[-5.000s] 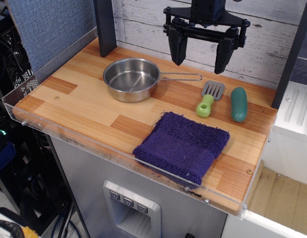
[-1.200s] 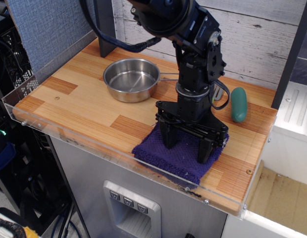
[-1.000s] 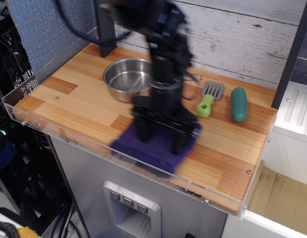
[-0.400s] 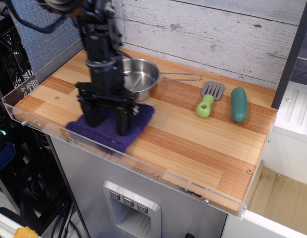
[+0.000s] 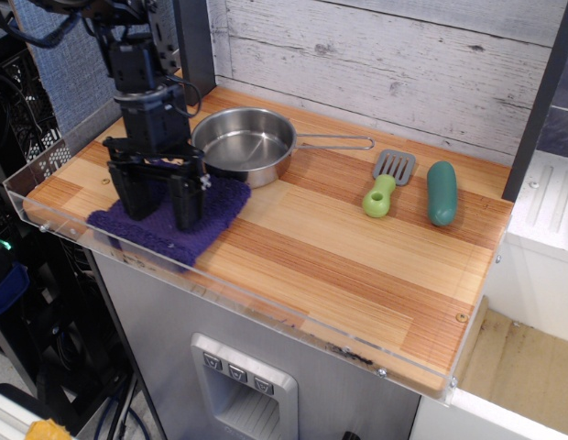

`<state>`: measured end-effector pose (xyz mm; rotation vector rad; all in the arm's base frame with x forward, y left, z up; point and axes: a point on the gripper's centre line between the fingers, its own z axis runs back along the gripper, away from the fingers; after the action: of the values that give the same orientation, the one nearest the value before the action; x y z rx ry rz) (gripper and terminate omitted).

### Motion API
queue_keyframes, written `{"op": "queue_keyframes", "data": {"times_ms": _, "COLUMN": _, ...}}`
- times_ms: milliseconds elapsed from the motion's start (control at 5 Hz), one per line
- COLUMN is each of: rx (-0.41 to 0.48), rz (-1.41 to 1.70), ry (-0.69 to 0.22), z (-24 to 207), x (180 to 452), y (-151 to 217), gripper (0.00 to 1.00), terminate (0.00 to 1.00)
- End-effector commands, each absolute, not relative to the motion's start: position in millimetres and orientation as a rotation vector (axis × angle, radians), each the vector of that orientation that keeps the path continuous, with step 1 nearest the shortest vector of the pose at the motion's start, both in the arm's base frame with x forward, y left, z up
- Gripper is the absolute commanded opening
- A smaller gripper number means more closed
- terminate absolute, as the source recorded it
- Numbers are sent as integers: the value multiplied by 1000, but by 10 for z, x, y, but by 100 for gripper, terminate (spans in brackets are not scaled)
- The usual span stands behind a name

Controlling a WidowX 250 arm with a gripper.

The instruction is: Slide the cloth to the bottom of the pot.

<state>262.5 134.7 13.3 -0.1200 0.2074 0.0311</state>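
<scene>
The dark purple cloth (image 5: 216,206) lies flat at the front left of the wooden counter, just in front of and left of the pot. The shiny steel pot (image 5: 242,145) stands at the back left, its wire handle (image 5: 337,142) pointing right. My gripper (image 5: 161,197) points straight down with its two black fingers spread apart and their tips pressed on the cloth. It holds nothing between the fingers. The arm hides the middle of the cloth.
A green-handled grey spatula (image 5: 387,182) and a dark green pickle-shaped object (image 5: 441,192) lie at the back right. A clear plastic lip (image 5: 266,307) runs along the counter's front and left edges. A dark post (image 5: 194,46) stands behind the pot.
My gripper came down onto the cloth at the front right and dragged it left along the front edge. The cloth now lies at the front left beside the pot. The pot has not moved.
</scene>
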Motion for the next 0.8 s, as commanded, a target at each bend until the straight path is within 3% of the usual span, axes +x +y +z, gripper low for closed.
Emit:
{"op": "queue_keyframes", "data": {"times_ms": 0, "rx": -87, "rz": 32, "ry": 183, "z": 255, "x": 2591, "y": 1567, "gripper": 100, "terminate": 0}}
{"op": "queue_keyframes", "data": {"times_ms": 400, "rx": -12, "rz": -2, "ry": 139, "z": 459, "x": 2692, "y": 1505, "gripper": 100, "terminate": 0}}
{"op": "queue_keyframes", "data": {"times_ms": 600, "rx": 34, "rz": -33, "ry": 75, "z": 698, "x": 2782, "y": 1374, "gripper": 100, "terminate": 0}}
